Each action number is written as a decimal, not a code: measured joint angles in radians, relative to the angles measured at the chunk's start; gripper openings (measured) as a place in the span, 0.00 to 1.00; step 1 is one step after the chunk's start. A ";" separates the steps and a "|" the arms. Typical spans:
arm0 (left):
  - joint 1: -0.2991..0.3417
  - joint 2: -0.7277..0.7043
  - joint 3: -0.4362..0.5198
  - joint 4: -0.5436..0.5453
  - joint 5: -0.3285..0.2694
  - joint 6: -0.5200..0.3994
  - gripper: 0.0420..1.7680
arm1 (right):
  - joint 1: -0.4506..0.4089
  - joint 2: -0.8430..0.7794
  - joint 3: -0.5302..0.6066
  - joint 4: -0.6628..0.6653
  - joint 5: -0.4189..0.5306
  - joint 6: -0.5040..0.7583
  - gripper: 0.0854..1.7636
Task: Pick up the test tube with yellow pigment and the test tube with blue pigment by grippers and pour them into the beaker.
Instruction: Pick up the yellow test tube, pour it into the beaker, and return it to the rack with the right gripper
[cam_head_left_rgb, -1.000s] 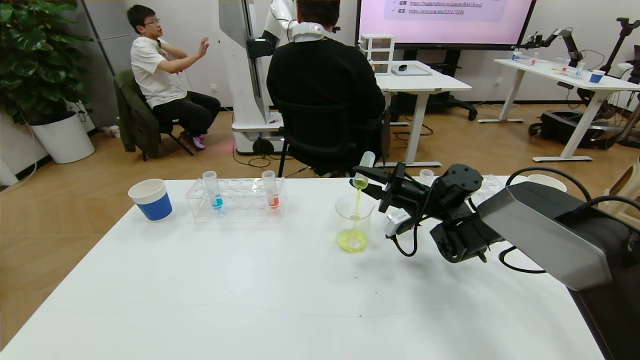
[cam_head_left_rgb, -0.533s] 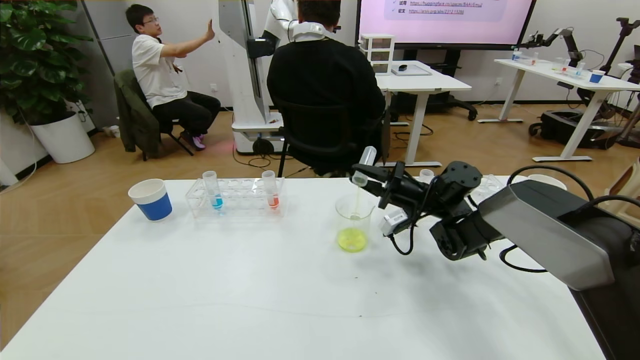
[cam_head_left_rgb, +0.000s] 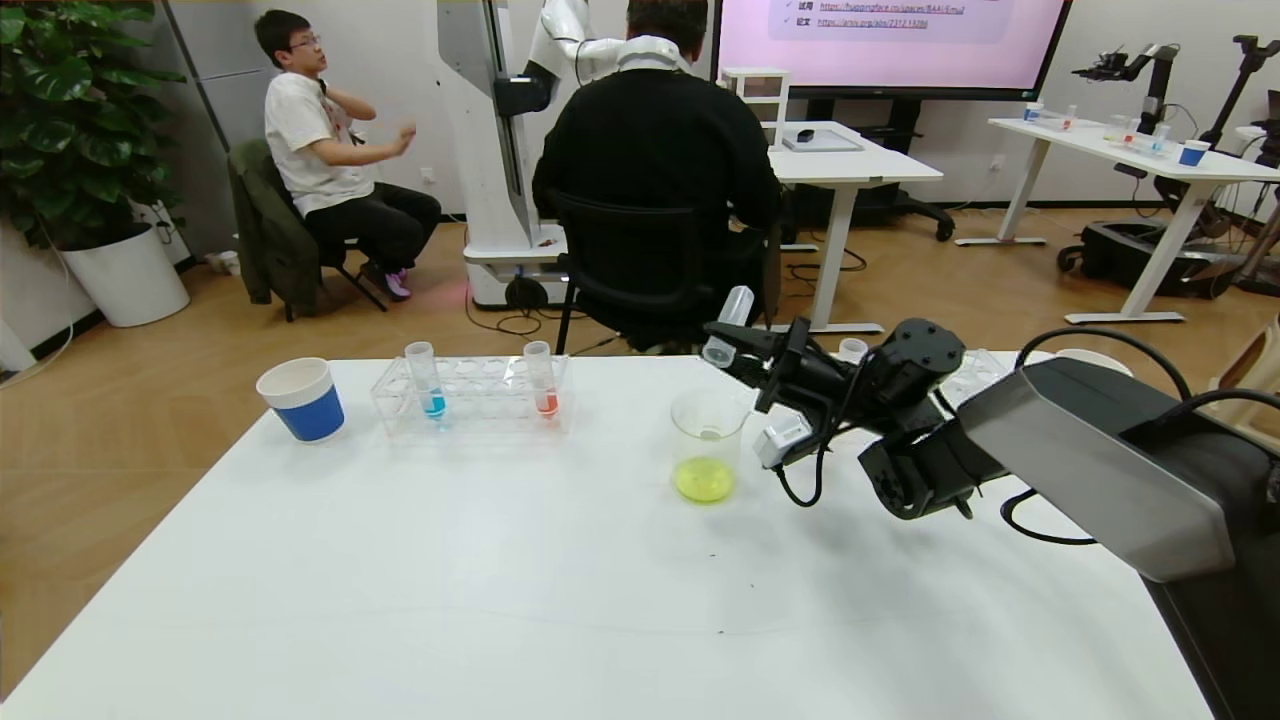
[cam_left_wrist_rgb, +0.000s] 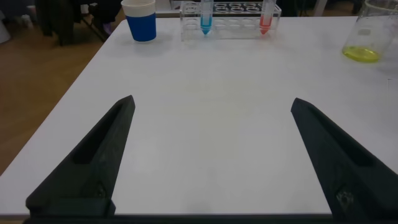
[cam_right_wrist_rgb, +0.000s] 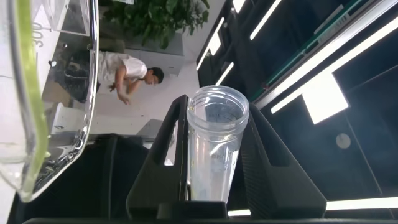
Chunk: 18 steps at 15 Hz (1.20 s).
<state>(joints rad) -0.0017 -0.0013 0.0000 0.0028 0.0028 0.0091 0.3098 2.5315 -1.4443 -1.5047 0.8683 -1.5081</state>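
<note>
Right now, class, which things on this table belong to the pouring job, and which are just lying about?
Belongs to the job:
- right claw holding emptied yellow tube
- beaker
- blue tube
- left claw

Lying about:
- orange-red tube
- paper cup

Bright even indoor light, soft shadows, ceiling strip glare, edge distortion
</note>
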 joint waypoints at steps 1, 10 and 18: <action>0.000 0.000 0.000 0.000 0.000 0.000 0.99 | 0.003 -0.003 0.004 0.000 -0.003 0.026 0.26; 0.000 0.000 0.000 0.000 0.000 0.000 0.99 | 0.035 -0.180 0.106 -0.057 -0.153 0.564 0.26; 0.000 0.000 0.000 0.000 0.000 0.000 0.99 | 0.064 -0.349 0.339 -0.056 -0.699 1.129 0.26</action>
<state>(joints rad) -0.0017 -0.0013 0.0000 0.0023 0.0023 0.0091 0.3736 2.1821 -1.1053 -1.5606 0.1691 -0.3789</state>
